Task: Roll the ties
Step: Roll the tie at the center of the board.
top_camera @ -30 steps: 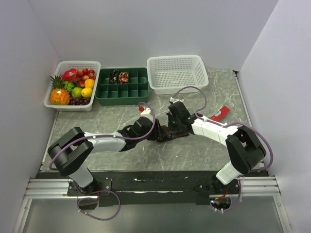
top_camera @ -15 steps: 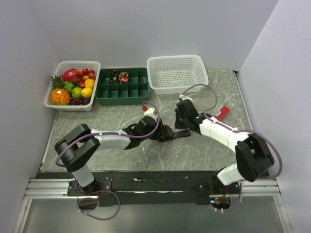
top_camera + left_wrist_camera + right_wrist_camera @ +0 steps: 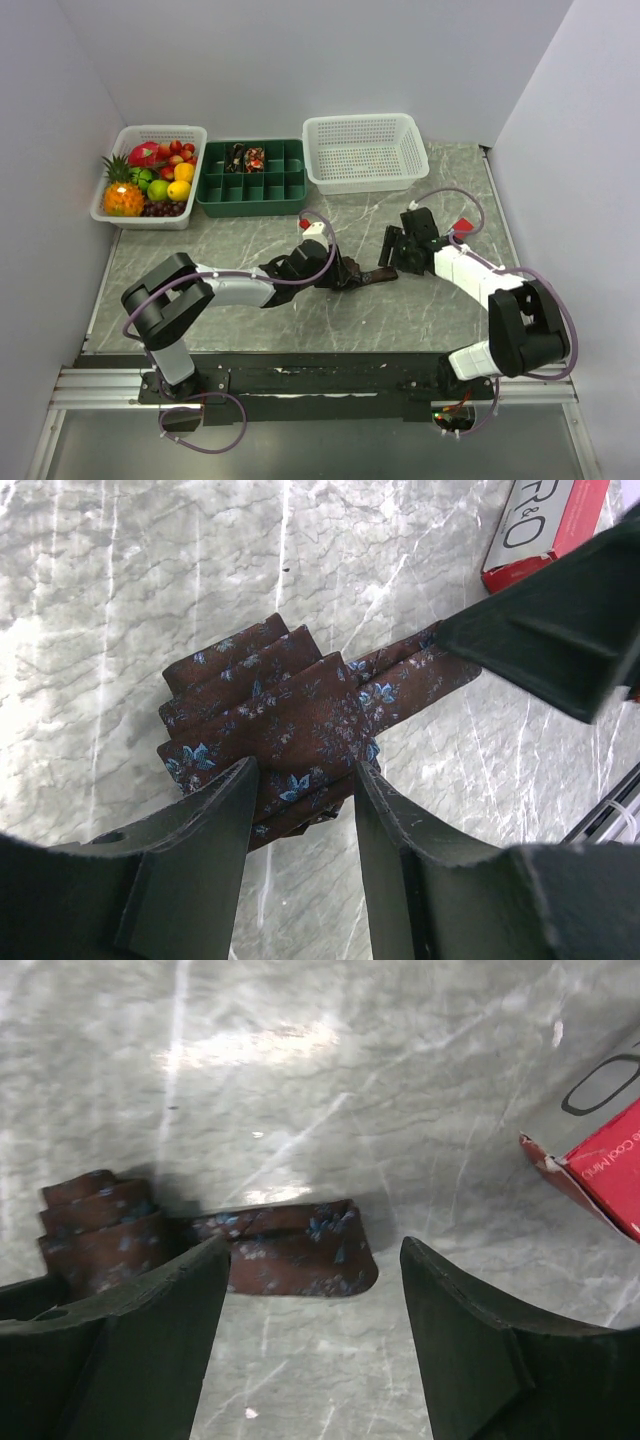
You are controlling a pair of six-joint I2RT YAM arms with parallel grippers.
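Looking down from above, the tie lies near the middle of the grey marbled table, with its rolled part at the left gripper and a short tail running out to the right. The right gripper hangs just above that tail's end. Along the far edge stand a fruit basket, a green tray and a white basket. Two neighbouring rear compartments of the tray hold one bundle each, probably rolled ties, though they are too small to be sure. A red box shows just behind the right arm.

From the left wrist, the left gripper pinches the tie. Its two fingers press the sides of a layered brown roll with blue flowers, and the tail leads off toward the upper right. The right gripper looms over that tail, with the red box beyond it.

From the right wrist, the right gripper stands spread wide and grips nothing. The tie's flat end lies on the table in the gap between the fingers, and the roll stands at the left. The red box lies at the right edge.
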